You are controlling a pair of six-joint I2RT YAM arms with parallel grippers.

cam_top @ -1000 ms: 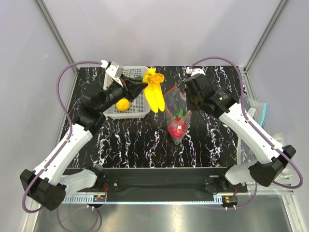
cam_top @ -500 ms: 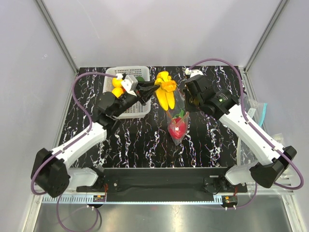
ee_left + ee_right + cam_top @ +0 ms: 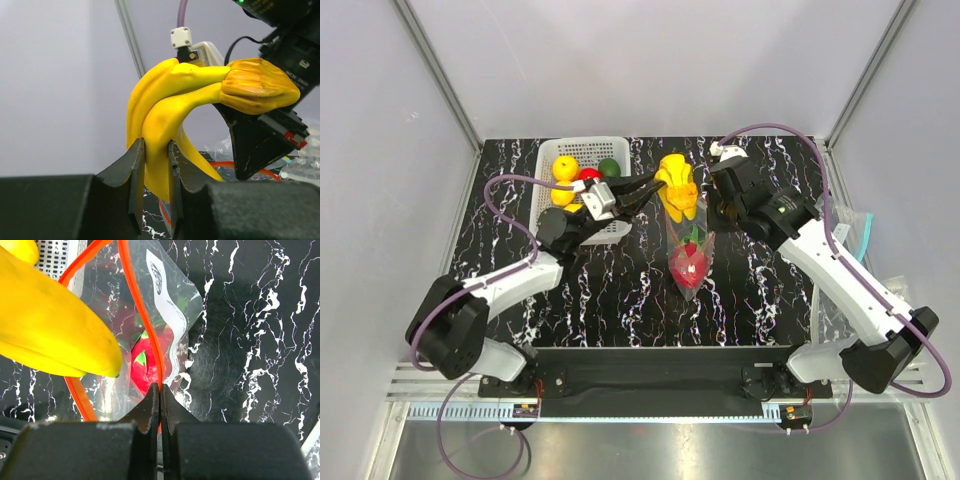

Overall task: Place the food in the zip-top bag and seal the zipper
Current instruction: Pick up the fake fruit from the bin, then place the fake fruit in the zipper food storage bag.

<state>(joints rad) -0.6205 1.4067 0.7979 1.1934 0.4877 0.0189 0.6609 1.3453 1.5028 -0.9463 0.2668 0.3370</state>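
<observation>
So the left gripper (image 3: 155,165) is clamped on the bananas (image 3: 170,95), pinching just one banana of the bunch just below the stem. It holds them in the air right at the mouth of the bag (image 3: 172,310). The right gripper (image 3: 160,402) has its fingers pressed together on the orange zipper (image 3: 136,295) edge, holding that side of the mouth up. The dragon fruit (image 3: 146,362) is already inside, down at the bottom. The bag sits mid-table, with the basket (image 3: 582,236) off to its left.

What worries me is that the bunch looks wide next to that opening, and only one side of the mouth is held. If the bananas come down off-centre, they'll probably land on the rim and squash the floppy plastic shut instead of sliding in. The stem end sticks out sideways too, so it could snag the zipper. The grip is also on a single curved banana, so the bunch could swivel or slip out when pushed. Push too hard and the thin edge might pull out of the right gripper's pinch, and then the bag flops flat.
</observation>
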